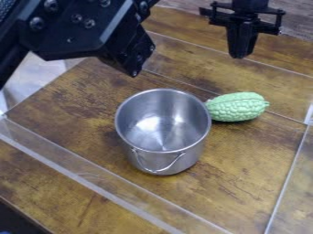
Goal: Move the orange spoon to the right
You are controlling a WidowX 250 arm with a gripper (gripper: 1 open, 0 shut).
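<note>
The orange spoon is out of view; I cannot find it anywhere on the wooden table. My gripper (132,60) is the black hand at the top right, hanging above the table behind and to the right of the steel pot (163,129). Its fingers come together in a dark tip and read as shut. Whether anything sits between them is hidden by the hand's own bulk. The pot stands upright in the middle and looks empty inside.
A bumpy green vegetable (237,107) lies just right of the pot, touching or nearly touching it. My black gripper (244,27) hangs at the top right. A clear raised rim (73,174) borders the wooden table along the front and right.
</note>
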